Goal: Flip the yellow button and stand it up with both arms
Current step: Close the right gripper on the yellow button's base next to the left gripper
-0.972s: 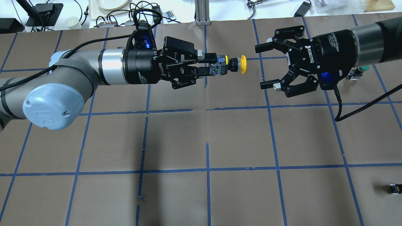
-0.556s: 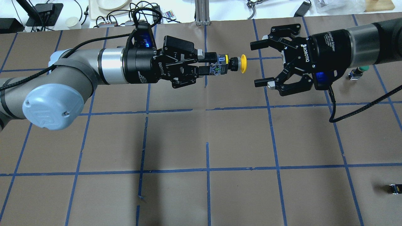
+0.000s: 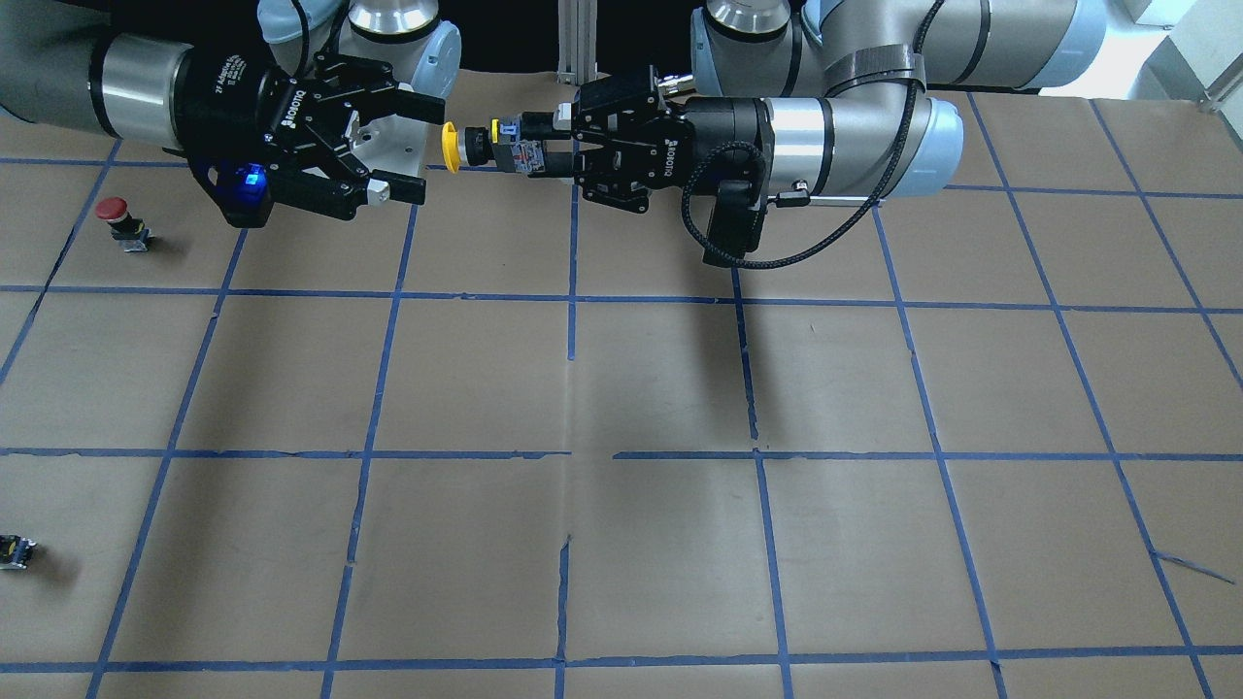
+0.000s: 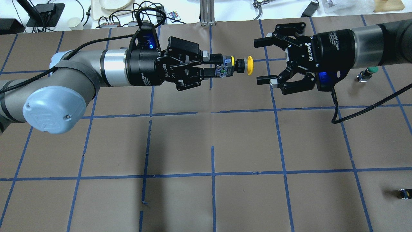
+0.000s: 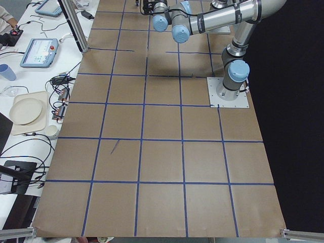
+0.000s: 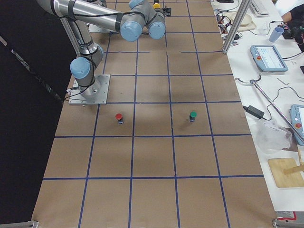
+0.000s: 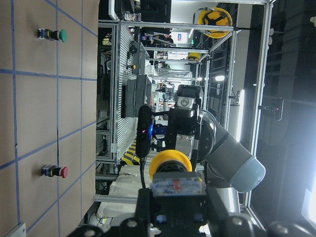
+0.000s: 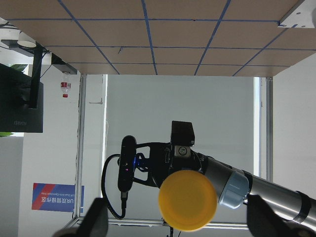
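Holding the small yellow mushroom-capped push-button with black and grey contact block (image 4: 233, 66) clear of the surface, the left pincer (image 4: 219, 65) is gripping it by the block, jaws narrowed tight on it, at upper centre of the overhead view. The button is lying horizontal in the air, its cap pointing toward the right pincer (image 4: 259, 60). That pincer is standing wide open just beside the cap, fingertips about level with it and, as far as the views show, not touching it. The right wrist view is showing the yellow disc sitting between the spread fingers.

Progress, as judged: the pick-up is done and the hand-over is being set up but is not completed. Left to do: the right pincer closing on the cap, the left one releasing, then turning the button over and standing it on the surface.

The brown paper-covered surface with a blue tape grid (image 4: 244, 141) is carrying two other items:
- a red-capped button (image 3: 117, 216) at far left of the front view;
- a green-capped button (image 6: 193, 115).

Both are lying well apart from the pincers. Beside the surface, white benches (image 6: 289, 95) are carrying a cream round plate (image 5: 26, 110) and a blue-screened control tablet (image 6: 268, 58).
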